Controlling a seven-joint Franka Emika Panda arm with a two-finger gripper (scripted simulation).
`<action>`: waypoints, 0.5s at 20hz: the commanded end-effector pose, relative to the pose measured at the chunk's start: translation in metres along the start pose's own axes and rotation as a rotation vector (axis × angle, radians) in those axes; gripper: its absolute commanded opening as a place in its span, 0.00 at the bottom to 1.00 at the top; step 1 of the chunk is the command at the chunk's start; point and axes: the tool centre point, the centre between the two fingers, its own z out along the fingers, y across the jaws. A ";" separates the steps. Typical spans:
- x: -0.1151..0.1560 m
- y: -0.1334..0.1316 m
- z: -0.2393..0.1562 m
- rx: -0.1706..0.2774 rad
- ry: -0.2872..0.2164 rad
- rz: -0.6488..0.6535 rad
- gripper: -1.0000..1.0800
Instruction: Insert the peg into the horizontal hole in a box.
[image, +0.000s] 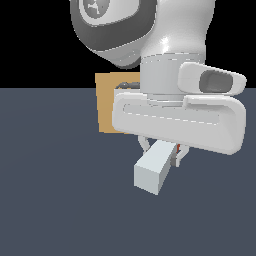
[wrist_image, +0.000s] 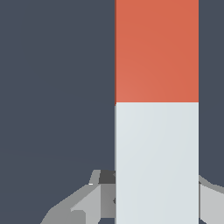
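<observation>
One peg (image: 152, 170), half orange-red, half pale grey; one tan box (image: 107, 102); one grey gripper (image: 161, 150); one arm (image: 150, 35).

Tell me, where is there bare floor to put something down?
The dark surface is bare toward the exterior view's left and in front of the peg. It is crowded where the gripper holds the peg, before the box.

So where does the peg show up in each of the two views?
Exterior view: the peg pokes out below the gripper, pale end toward the camera, a sliver of orange-red behind; the tan box sits beyond.
Wrist view: the peg runs the frame's full height, orange-red half beyond the pale one.
Shared landmark: the grey fingers flanking its pale half.
</observation>
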 end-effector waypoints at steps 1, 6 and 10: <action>0.026 -0.022 -0.016 -0.004 0.001 -0.101 0.00; 0.061 -0.063 -0.038 -0.005 0.001 -0.258 0.00; 0.076 -0.086 -0.049 -0.005 0.001 -0.337 0.00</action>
